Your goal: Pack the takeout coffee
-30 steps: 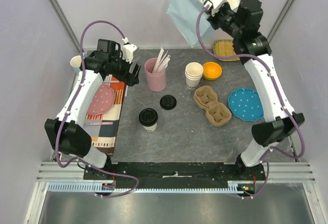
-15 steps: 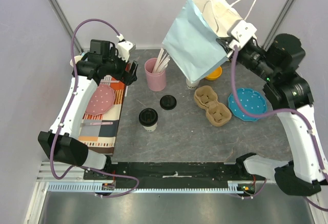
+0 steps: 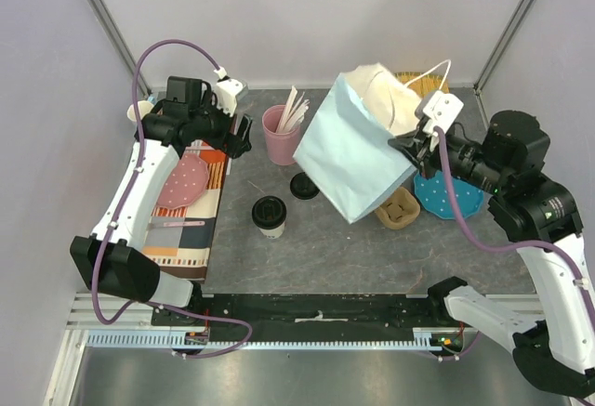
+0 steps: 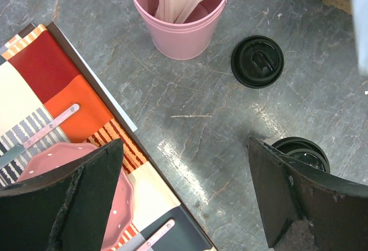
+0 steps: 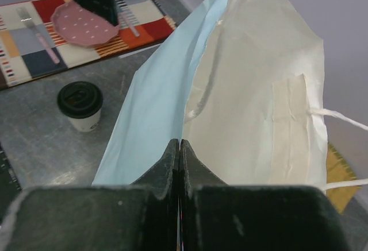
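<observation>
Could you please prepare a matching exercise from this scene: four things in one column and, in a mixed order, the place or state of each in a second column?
Things
1. paper bag
2. takeout coffee
3. loose black lid
4. pink plate

Places or states
A. lying flat on the table, near the pink cup
B. gripped at its rim by the right gripper
C. resting on the placemat
D. standing upright on the table, lid on

Pairs: 1-B, 2-D, 3-A, 4-C
</observation>
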You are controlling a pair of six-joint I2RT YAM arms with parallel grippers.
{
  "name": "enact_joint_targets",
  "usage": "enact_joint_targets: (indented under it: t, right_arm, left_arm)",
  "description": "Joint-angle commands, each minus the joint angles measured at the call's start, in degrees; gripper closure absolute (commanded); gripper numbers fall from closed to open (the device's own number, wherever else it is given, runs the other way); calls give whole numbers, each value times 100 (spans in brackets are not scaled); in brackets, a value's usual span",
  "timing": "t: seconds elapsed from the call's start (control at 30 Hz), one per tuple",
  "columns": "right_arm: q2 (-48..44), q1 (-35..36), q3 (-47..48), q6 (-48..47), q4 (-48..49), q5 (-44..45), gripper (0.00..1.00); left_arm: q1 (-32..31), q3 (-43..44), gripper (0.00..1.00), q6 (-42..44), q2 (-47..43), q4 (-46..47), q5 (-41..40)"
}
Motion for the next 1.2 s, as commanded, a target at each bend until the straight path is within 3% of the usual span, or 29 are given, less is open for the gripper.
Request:
enact_joint_targets:
  t: [0.0, 0.13, 0.47, 0.93, 1.07, 1.17]
  right_arm:
    - [-99, 239, -323, 502, -482, -414, 100]
    - [-47, 512, -218, 616, -1088, -37, 100]
    - [217, 872, -498, 1073, -1529, 78, 100]
    - [288, 1355, -1051, 1732, -775, 729, 100]
    - [261, 1907, -1623, 2284, 25, 781, 100]
    - [418, 2557, -1580, 2146, -8, 1676, 100]
  left_arm:
    - [17, -48, 6, -147, -169, 290, 238]
    - [17, -65, 6, -138, -177, 325, 282]
    - [17, -145, 6, -59, -133, 369, 273]
    - [17, -92, 7, -129, 42, 396, 361]
    - [17, -74, 7, -147, 104, 378, 335]
    - [17, -66, 7, -138, 104, 387, 317]
